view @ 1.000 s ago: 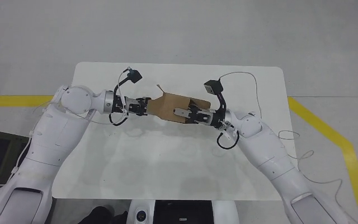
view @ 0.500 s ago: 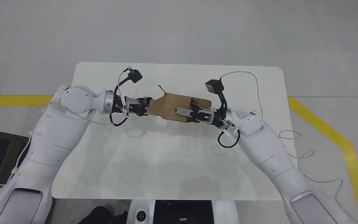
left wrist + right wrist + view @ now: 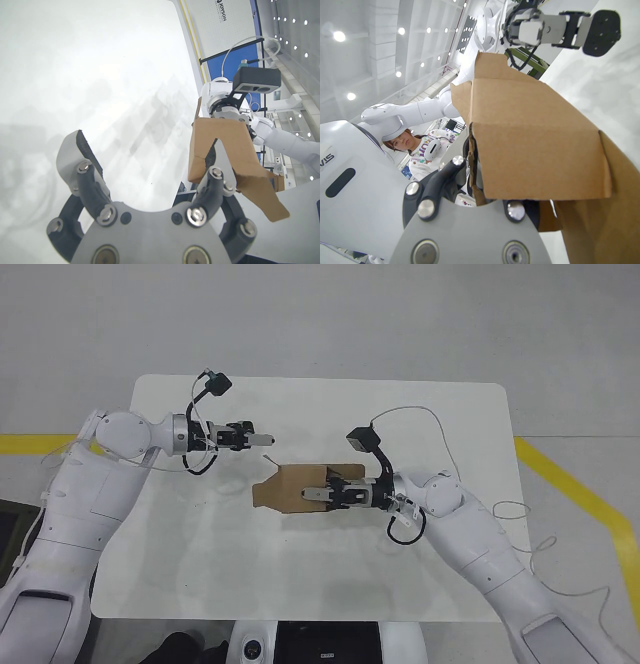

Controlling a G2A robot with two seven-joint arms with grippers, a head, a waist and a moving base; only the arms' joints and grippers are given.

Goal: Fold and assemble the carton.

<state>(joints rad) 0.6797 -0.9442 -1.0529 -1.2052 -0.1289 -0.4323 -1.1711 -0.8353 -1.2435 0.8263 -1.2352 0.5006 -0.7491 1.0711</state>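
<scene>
The brown carton (image 3: 295,485) is partly unfolded, with loose flaps at its ends, and hangs well above the middle of the white table (image 3: 200,564). My right gripper (image 3: 320,493) is shut on the carton's right-hand panel, and in the right wrist view the carton (image 3: 532,135) covers most of the fingers. My left gripper (image 3: 262,439) is open with nothing in it, behind and to the left of the carton and apart from it. In the left wrist view the left gripper (image 3: 147,150) has its pads wide apart, with the carton (image 3: 225,140) farther off behind one finger.
A thin white cable (image 3: 440,414) loops over the back right of the table. Bare tabletop surrounds the carton on every side but the right. A yellow floor line (image 3: 40,444) runs past the table's left and right edges.
My left gripper has moved away from the carton's left end and drawn back to the left and rear. The right gripper has carried the carton toward me and slightly leftward.
</scene>
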